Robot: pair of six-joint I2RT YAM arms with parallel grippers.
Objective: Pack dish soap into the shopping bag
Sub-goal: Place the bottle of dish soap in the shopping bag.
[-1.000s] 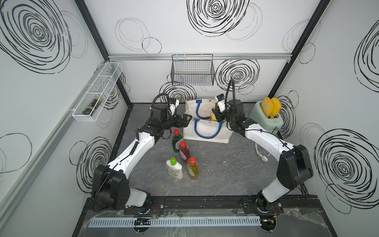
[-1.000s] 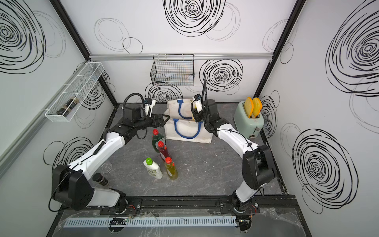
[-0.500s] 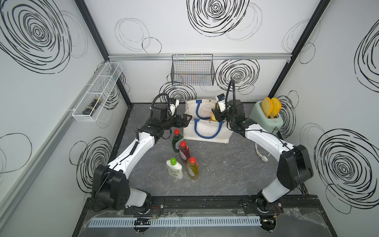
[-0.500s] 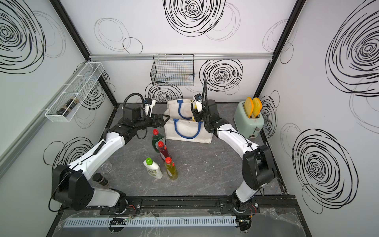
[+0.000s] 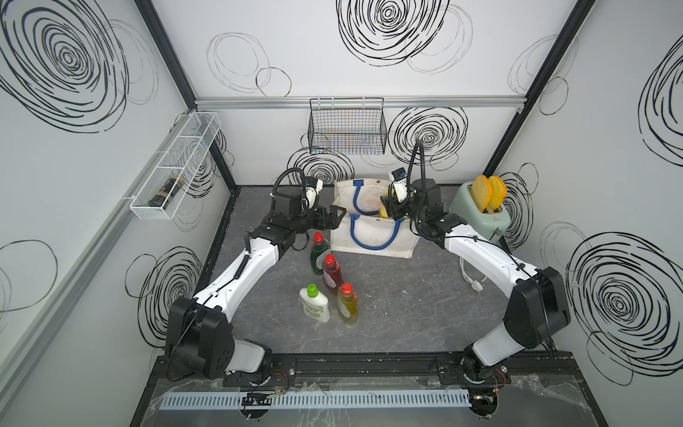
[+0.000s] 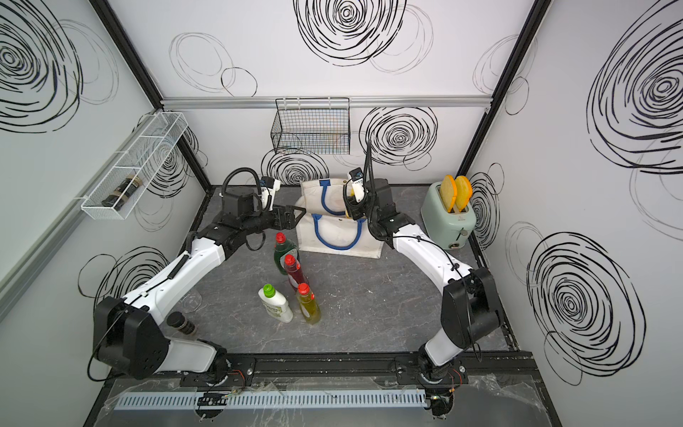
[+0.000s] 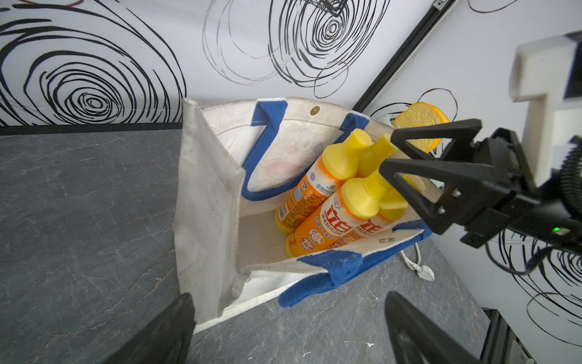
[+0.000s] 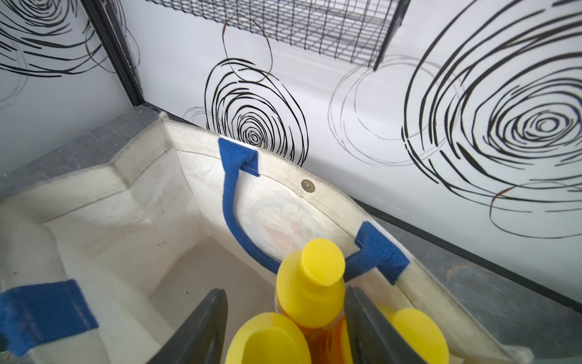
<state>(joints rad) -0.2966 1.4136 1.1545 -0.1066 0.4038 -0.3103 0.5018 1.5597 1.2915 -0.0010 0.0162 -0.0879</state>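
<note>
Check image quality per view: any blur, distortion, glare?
Both top views: even soft light, no harsh glare on the table. Left wrist view: wide-angle bowing at edges; orange bottles crisp, left gripper fingers dark, soft. Right wrist view: nearer blue handle of the shopping bag and wire basket blurred.

Your dark marbled desk (image 5: pixel 399 295) carries the shopping bag (image 5: pixel 373 236) at the back, the toaster (image 5: pixel 480 214) to its right, and a white plug (image 5: pixel 476 284) in front of that. Before the bag stand the dark green bottle (image 5: pixel 318 255), the red bottle (image 5: pixel 331 275) just beside it, then the yellow-green bottle (image 5: pixel 347 305) beside the white bottle (image 5: pixel 315 305).
</note>
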